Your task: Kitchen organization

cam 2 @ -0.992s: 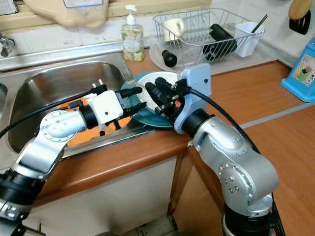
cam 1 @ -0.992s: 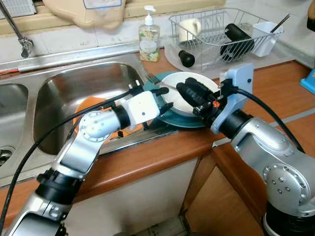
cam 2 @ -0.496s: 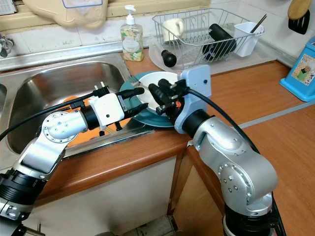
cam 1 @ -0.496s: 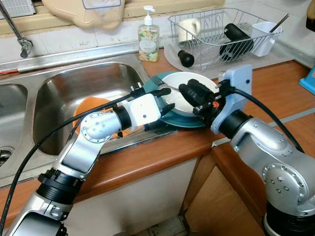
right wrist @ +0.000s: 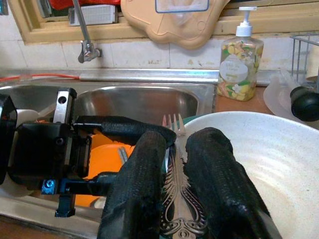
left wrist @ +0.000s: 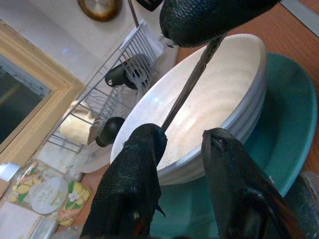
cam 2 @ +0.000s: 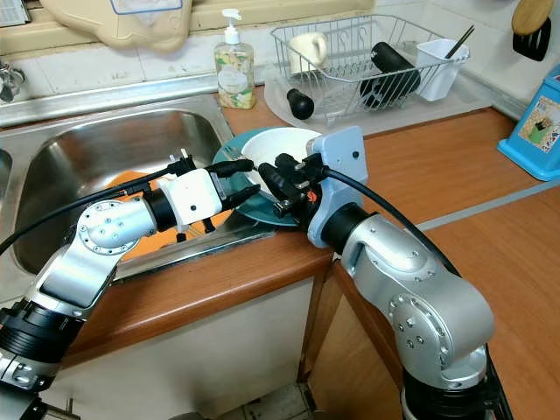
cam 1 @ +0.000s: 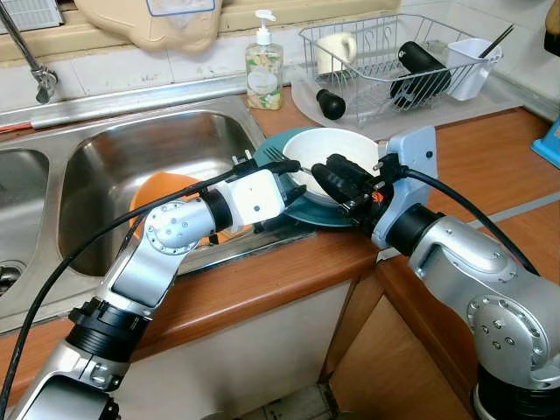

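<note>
The right claw [right wrist: 172, 164] is clenched on the fork [right wrist: 173, 130], which is held above the white bowl [cam 1: 337, 157] stacked on the teal plate [cam 1: 328, 213] at the tabletop [cam 1: 490, 149] edge beside the sink [cam 1: 114, 166]. The left claw [left wrist: 182, 149] is released, its fingers spread at the fork. Keep the fork up, clear of the rim, while the left claw takes it; otherwise the stack may tip toward the sink.

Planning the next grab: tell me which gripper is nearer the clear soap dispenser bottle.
Left. The left gripper sits at the white bowl's sink-side rim, below the soap dispenser bottle; the right gripper is farther right.
</note>
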Available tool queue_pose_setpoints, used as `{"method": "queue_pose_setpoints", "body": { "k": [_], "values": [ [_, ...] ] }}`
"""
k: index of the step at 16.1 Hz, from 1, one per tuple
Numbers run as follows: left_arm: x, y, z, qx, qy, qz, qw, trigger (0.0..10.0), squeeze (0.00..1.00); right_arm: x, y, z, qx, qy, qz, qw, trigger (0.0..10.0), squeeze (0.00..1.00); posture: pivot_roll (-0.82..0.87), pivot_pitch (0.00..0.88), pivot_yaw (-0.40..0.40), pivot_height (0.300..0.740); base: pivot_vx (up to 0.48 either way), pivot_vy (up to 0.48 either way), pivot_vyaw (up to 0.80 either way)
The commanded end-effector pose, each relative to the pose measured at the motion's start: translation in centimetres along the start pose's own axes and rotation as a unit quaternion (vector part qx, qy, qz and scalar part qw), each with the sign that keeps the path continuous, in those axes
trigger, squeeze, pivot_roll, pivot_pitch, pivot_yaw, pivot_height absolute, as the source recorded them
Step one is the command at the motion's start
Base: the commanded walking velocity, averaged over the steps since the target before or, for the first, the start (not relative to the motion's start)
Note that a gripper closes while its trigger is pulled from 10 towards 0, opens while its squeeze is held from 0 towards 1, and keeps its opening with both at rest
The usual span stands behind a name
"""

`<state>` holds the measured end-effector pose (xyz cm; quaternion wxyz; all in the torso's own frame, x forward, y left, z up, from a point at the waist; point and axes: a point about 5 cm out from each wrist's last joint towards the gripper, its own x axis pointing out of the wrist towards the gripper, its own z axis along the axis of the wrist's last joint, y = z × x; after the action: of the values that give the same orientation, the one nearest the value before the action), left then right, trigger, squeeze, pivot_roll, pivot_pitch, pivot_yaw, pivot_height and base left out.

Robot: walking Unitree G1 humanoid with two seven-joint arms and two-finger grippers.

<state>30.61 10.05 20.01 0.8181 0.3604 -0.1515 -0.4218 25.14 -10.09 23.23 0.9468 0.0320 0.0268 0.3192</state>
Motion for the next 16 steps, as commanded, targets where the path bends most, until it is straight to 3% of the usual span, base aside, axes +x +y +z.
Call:
{"method": "queue_pose_setpoints", "body": {
  "k": [1, 3, 4, 5, 8, 9, 10, 11, 16],
  "values": [
    [0.2, 0.6, 0.3, 0.011, -0.004, 0.008, 1.000, 10.0, 0.00, 0.0, 0.8, -0.1, -0.003, 0.005, 0.025, 1.000, 0.0, 0.00, -0.15, 0.000, 0.035, 0.740, 0.000, 0.000, 0.00],
    [0.2, 0.6, 0.1, 0.013, 0.000, 0.007, 1.000, 10.0, 0.00, 0.0, 1.0, 0.1, 0.002, 0.001, 0.035, 0.999, 0.0, 0.00, -0.15, 0.000, 0.035, 0.740, 0.000, 0.000, 0.00],
    [0.2, 0.5, 0.0, 0.013, 0.003, 0.007, 1.000, 6.4, 0.00, -0.1, 1.2, 0.1, 0.003, 0.003, 0.048, 0.999, 0.0, 0.00, -0.15, 0.000, 0.038, 0.740, 0.000, 0.000, 0.00],
    [0.3, 0.6, 0.0, 0.015, 0.003, 0.008, 1.000, 4.9, 0.00, -0.2, 1.4, 0.0, 0.003, 0.007, 0.054, 0.998, 0.0, 0.00, -0.15, 0.000, 0.038, 0.740, 0.000, 0.000, 0.00],
    [0.4, 0.9, 0.2, 0.018, -0.004, 0.012, 1.000, 2.2, 0.00, -0.2, 0.6, -0.9, -0.002, 0.032, 0.015, 0.999, 0.0, 0.00, -0.15, 0.000, 0.043, 0.740, 0.000, 0.000, 0.00],
    [0.4, 0.9, 0.2, 0.019, -0.004, 0.012, 1.000, 2.3, 0.00, -0.1, 0.3, -0.9, -0.001, 0.032, 0.002, 0.999, 0.0, 0.00, -0.15, 0.000, 0.044, 0.740, 0.000, 0.000, 0.00],
    [0.4, 0.8, 0.2, 0.019, -0.004, 0.010, 1.000, 3.0, 0.00, -0.1, 0.0, -0.8, -0.001, 0.030, -0.007, 1.000, 0.0, 0.00, -0.15, 0.000, 0.045, 0.740, 0.000, 0.000, 0.00],
    [0.3, 0.8, 0.1, 0.023, 0.000, 0.006, 1.000, 10.0, 0.00, -0.2, -0.3, -0.7, 0.000, 0.027, -0.016, 1.000, 0.0, 0.00, -0.15, 0.000, 0.046, 0.740, 0.000, 0.000, 0.00],
    [0.3, 0.4, -0.1, 0.033, 0.006, -0.010, 0.999, 10.0, 0.00, -0.2, 0.1, -0.2, 0.014, 0.011, 0.003, 1.000, 0.0, 0.00, -0.15, 0.000, 0.044, 0.740, 0.000, 0.000, 0.00]
  ]
}}
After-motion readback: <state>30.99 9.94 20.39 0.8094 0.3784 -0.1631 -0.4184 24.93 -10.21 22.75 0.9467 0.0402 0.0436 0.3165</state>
